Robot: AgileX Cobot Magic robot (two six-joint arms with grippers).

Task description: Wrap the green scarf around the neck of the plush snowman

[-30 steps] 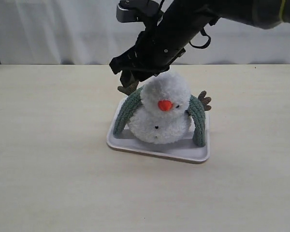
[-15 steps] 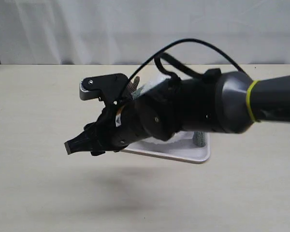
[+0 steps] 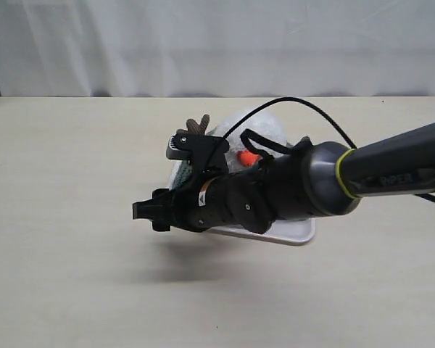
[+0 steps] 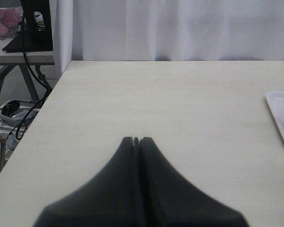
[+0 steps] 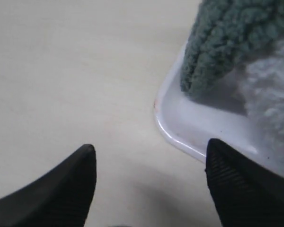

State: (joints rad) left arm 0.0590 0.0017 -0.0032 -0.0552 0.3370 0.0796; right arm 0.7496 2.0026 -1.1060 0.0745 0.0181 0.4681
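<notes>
Pale table point(image 3: 72, 275), and the right arm point(image 3: 304, 185) stretches low across the middle, hiding most of the white tray point(image 3: 299, 233) and the plush snowman point(image 3: 264, 130) sitting on it (some head fluff and the orange nose peek out). The green scarf point(image 5: 227, 38) hangs on the snowman's right, its end in the tray's near-left corner. It looks light, floppy and fuzzy, so I'd pinch that loose end. The right gripper point(image 5: 149, 161) gapes wide and empty; the left gripper point(image 4: 136, 140) is pressed closed on nothing.
</notes>
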